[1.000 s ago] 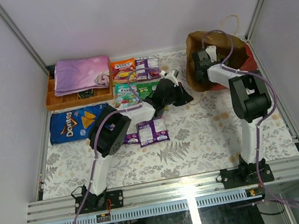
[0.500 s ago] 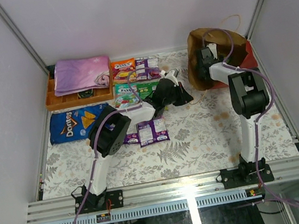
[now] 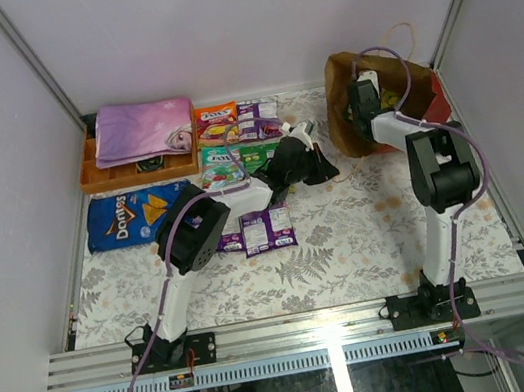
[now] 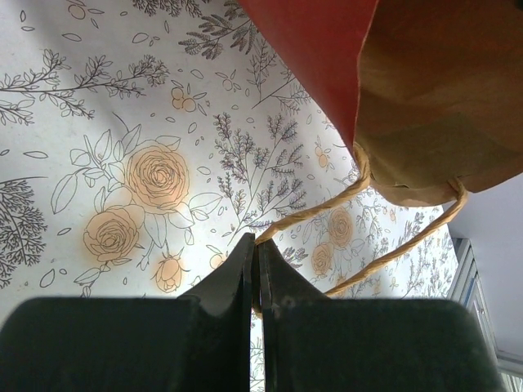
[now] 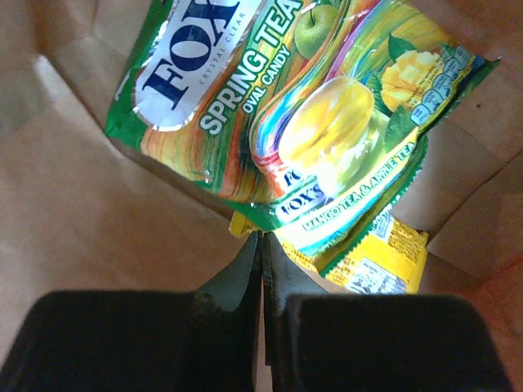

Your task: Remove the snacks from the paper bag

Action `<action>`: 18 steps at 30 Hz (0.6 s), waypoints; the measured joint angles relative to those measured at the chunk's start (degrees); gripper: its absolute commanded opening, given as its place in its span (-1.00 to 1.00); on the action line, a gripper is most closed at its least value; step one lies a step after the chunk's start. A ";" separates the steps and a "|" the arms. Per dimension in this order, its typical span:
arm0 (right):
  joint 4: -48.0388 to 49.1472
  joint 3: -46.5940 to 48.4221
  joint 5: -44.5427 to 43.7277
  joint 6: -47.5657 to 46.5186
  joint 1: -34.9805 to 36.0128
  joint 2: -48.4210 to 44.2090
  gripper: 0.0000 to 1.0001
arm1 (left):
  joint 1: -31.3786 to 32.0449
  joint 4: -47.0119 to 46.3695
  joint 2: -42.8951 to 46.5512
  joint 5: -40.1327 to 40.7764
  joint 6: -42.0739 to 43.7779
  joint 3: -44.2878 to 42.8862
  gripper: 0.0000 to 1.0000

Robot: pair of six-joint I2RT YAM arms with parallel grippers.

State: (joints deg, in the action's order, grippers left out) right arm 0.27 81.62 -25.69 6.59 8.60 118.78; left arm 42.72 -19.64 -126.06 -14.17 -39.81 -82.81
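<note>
The paper bag (image 3: 345, 136), red outside and brown inside, lies at the back right with its mouth facing the arms. My right gripper (image 3: 364, 99) reaches into it. In the right wrist view this gripper (image 5: 261, 237) is shut at the lower edge of a green Fox's candy packet (image 5: 245, 106), where a yellow packet (image 5: 384, 261) peeks out underneath. My left gripper (image 4: 257, 245) is shut on the bag's string handle (image 4: 319, 208), just in front of the red bag wall (image 4: 310, 49). Several snacks (image 3: 266, 228) and the blue Doritos bag (image 3: 134, 216) lie on the table.
An orange tray (image 3: 91, 175) with a folded purple-pink cloth (image 3: 141, 128) stands at the back left. Orange, purple and green packets (image 3: 234, 125) lie beside it. White walls and metal rails close in the table on three sides.
My right gripper has gone from open to shut inside the bag and shifted a little deeper. The left gripper has stayed shut on the handle.
</note>
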 measured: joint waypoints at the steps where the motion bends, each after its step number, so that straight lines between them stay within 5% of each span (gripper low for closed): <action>1: 0.59 -1.07 0.50 -0.20 0.02 -1.18 -1.00 | 0.00 0.00 -0.02 0.00 0.00 0.00 -1.00; 13: 7.43 -8.44 2.93 -5.31 3.48 -19.98 -1.00 | 0.00 0.28 -1.07 -0.11 0.00 -0.63 -1.00; 14: 7.56 -8.44 3.13 -5.77 3.76 -20.96 -0.89 | 0.00 0.28 -1.07 -0.20 0.00 -0.63 -1.00; 18: 4.28 -6.45 7.02 -8.72 4.15 -21.79 0.20 | 0.00 0.28 -1.07 -0.42 0.00 -0.63 -1.00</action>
State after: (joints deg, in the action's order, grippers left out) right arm 4.56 75.18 -18.68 -2.13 12.75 96.99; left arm 42.72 -19.35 -127.13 -14.59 -39.81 -83.44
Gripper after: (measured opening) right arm 0.291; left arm 0.008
